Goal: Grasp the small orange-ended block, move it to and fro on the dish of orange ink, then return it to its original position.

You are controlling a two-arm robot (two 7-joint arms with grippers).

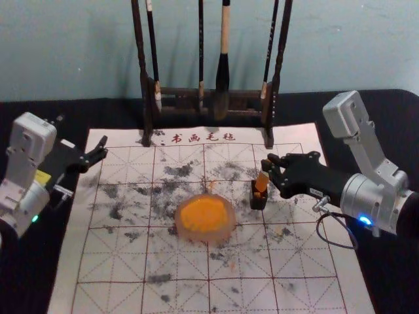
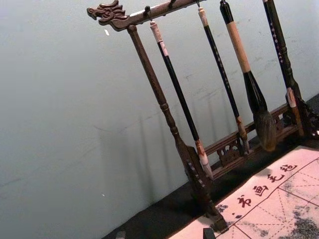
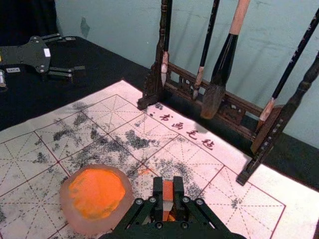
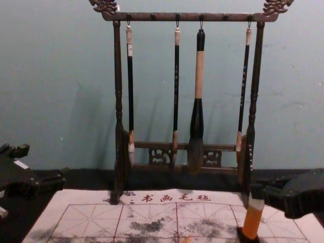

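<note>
One tilted block (image 1: 262, 182), top gripped by right claw (image 1: 266, 170); left claw (image 4: 45, 163) open at left.

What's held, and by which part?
The block, by its upper end, in the right pincer; its lower end is at the black holder. The left pincer is open, empty.

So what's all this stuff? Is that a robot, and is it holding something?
Yes, a robot! One picture looks down from its head, one looks forward from its chest, and one comes from each wrist. A white sheet with squares and dark smudges holds a dish of orange ink and a black box. Behind, four brushes hang on a rack. The right gripper pinches a block, its bottom at the box. The left gripper is open and empty, beside the sheet.
</note>
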